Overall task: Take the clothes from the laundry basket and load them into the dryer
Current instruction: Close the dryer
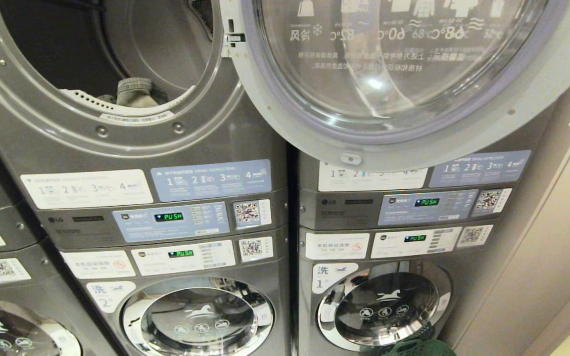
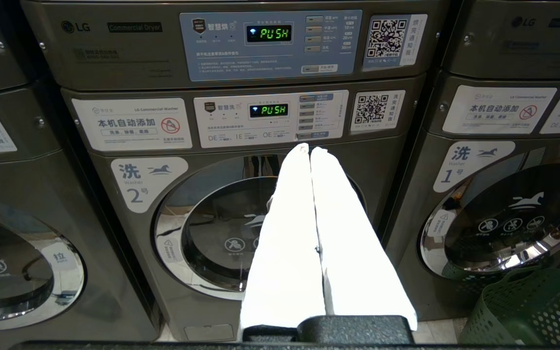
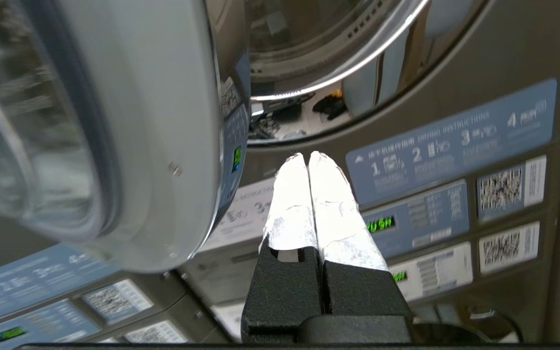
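A bunched grey garment with a ribbed cuff lies at the front lip of my dryer's open round drum, beside a perforated white strip. The dryer door, clear domed plastic in a pale grey ring, hangs swung open over the neighbouring stack, its printed temperatures reading mirrored. Only my left wrist view shows the green mesh laundry basket properly, on the floor before the washer marked 1; from my head only its rim shows. My right gripper has its white-wrapped fingers pressed together on nothing, beside the door's edge, below a chrome-rimmed porthole. My left gripper is likewise closed and empty, facing washer 2. Panels read "LG", "Commercial Dryer", green "PUSH".
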You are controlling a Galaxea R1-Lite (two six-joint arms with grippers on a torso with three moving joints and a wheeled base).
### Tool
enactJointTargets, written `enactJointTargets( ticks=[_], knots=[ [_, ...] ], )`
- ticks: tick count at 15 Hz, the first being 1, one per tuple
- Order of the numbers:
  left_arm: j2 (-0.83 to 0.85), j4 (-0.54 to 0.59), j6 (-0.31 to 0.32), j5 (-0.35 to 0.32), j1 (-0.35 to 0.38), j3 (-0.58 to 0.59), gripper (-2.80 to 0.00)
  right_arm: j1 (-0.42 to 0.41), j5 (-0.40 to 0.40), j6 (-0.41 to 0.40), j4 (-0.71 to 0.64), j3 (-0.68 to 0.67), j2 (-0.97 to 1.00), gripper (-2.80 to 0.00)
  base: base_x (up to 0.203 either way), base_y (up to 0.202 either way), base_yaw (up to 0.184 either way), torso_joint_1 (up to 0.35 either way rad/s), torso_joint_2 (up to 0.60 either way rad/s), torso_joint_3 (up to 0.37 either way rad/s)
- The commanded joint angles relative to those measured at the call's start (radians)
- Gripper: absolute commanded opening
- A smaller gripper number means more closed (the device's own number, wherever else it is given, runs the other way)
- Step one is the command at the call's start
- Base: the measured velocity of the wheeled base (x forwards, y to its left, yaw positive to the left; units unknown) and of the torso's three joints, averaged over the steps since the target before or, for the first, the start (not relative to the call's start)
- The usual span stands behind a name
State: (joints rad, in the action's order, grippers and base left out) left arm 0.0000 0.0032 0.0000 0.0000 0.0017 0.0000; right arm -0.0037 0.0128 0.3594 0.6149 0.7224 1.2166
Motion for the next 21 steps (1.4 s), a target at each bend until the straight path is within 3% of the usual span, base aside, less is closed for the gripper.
enactJointTargets(
  ticks=[1,4,8,15,19,21],
  knots=[
    [-0.002,0.0,0.0,0.0,0.0,0.0,-2.8,-0.001,-0.001,-0.003,0.036,0.011,0.089,-2.8,0.0,0.0,0.0,0.0,0.0,0.0],
    [-0.002,0.0,0.0,0.0,0.0,0.0,-2.8,-0.001,-0.02,-0.001,0.1,0.014,0.143,-2.8,0.0,0.0,0.0,0.0,0.0,0.0],
    [-0.002,0.0,0.0,0.0,0.0,0.0,-2.8,-0.001,-0.213,-0.001,0.147,-0.024,0.138,-2.8,0.0,0.0,0.0,0.0,0.0,0.0],
    [-0.002,0.0,0.0,0.0,0.0,0.0,-2.8,0.0,-0.427,-0.006,0.347,-0.18,0.093,-2.8,0.0,0.0,0.0,0.0,0.0,0.0],
    [-0.002,0.0,0.0,0.0,0.0,0.0,-2.8,-0.001,-0.416,-0.02,0.348,-0.182,0.098,-2.8,0.0,0.0,0.0,0.0,0.0,0.0],
    [-0.002,0.0,0.0,0.0,0.0,0.0,-2.8,-0.002,-0.359,-0.086,0.346,-0.204,0.098,-2.8,0.0,0.0,0.0,0.0,0.0,0.0]
  ],
)
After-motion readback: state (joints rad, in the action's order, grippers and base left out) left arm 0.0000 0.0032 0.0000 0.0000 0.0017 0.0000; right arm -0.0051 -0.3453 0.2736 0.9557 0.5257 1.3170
